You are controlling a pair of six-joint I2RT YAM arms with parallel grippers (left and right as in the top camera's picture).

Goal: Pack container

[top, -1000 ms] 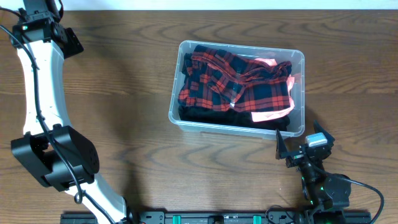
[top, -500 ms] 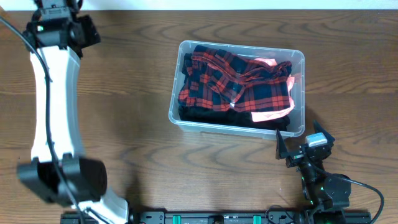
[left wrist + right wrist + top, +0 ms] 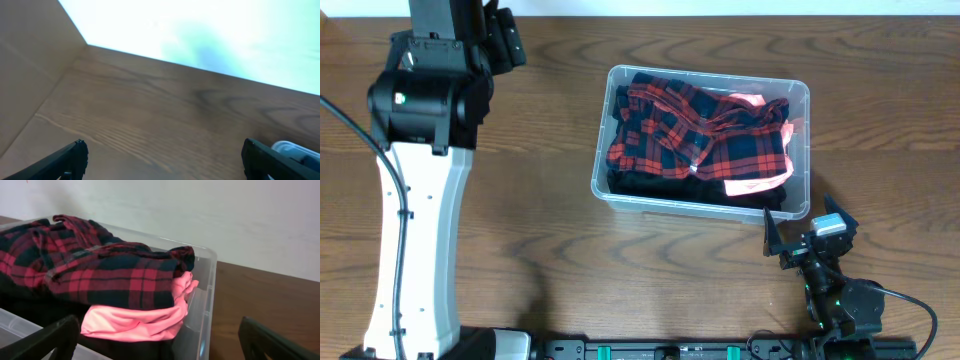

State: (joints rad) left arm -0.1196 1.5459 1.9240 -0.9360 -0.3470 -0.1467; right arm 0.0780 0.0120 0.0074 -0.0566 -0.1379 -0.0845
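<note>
Changing: the left arm (image 3: 415,200) has swung up from low at the table's (image 3: 570,270) left side and now stands tall at the far-left corner; nothing else has shifted.
Left gripper (image 3: 165,157): jaws spread wide with nothing between them, and only bare wood and wall beyond.
Right gripper (image 3: 802,230): fully spread, empty, parked just beside the container's near right corner as before.
Container (image 3: 670,203): upright, right of centre, well apart from the left arm.
Contents: a plaid shirt (image 3: 690,130) lies on top, a pink cloth (image 3: 755,183) under its near right end, and a black cloth (image 3: 640,183) beneath.
Meaning: with both grippers empty and clothes inside, packing looks finished or close to it; the left arm's move reads as a retreat.
</note>
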